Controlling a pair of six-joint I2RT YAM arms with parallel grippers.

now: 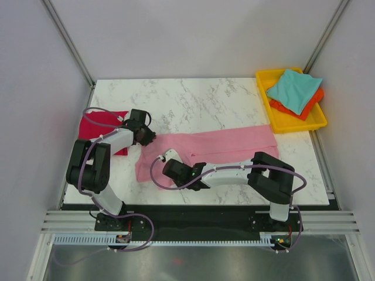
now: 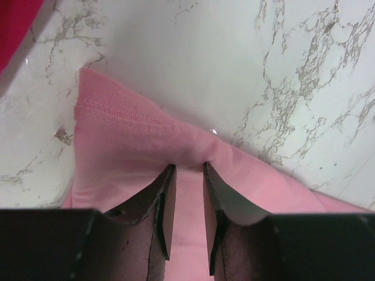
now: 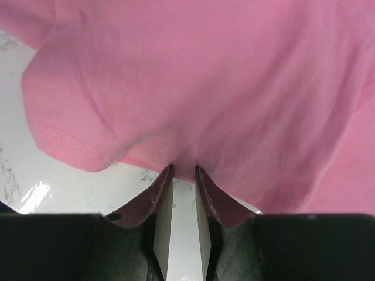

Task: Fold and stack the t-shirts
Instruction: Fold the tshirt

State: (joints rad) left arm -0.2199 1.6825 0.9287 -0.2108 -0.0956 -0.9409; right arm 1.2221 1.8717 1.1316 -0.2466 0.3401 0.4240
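A light pink t-shirt point(image 1: 222, 146) lies stretched across the middle of the marble table, running from the front left toward the yellow tray. My left gripper point(image 1: 151, 136) is at its far left corner, jaws part open over the pink cloth point(image 2: 129, 146); in the left wrist view the left gripper point(image 2: 188, 167) has cloth running between its fingers. My right gripper point(image 1: 166, 167) is at the shirt's near left hem. In the right wrist view the right gripper point(image 3: 183, 168) is part open at the stitched hem of the pink shirt point(image 3: 205, 76). A crimson t-shirt point(image 1: 99, 123) lies at the left edge.
A yellow tray point(image 1: 293, 124) stands at the back right corner, with a teal t-shirt point(image 1: 295, 89) lying over an orange one point(image 1: 310, 104). Grey walls close in the table on both sides. A corner of the crimson cloth point(image 2: 14, 23) shows in the left wrist view.
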